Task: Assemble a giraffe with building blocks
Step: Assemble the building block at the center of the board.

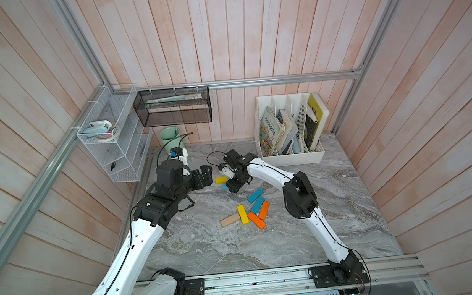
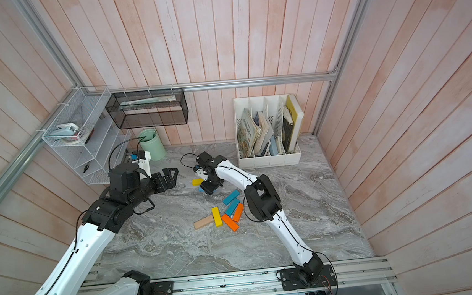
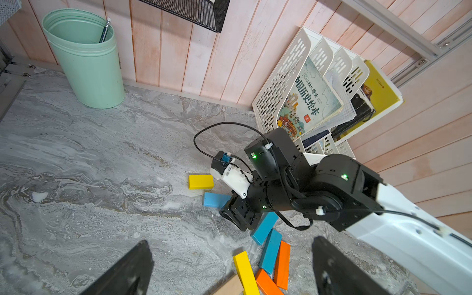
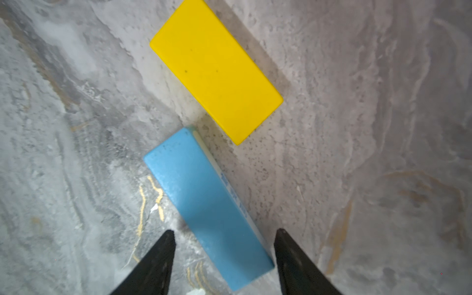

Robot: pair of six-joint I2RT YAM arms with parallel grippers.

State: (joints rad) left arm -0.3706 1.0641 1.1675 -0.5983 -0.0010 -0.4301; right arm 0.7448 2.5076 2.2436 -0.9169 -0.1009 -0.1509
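Just below mid-frame in a top view, straddling a blue block with right claw parted, short yellow block just beside; left claw gaping, empty.

Both top views: mounted high, looking steeply down toward the pink wood-plank back wall, far out. The whole grey marble-pattern bench is in frame, framing near-identical, slight sideways offset. Left wrist cam: mid height, faces across the bench at the right arm and white slotted plastic file rack, with left hand fingers in frame. Right wrist cam: straight down, very close. All four share the short yellow rectangular block and light blue rectangular block.
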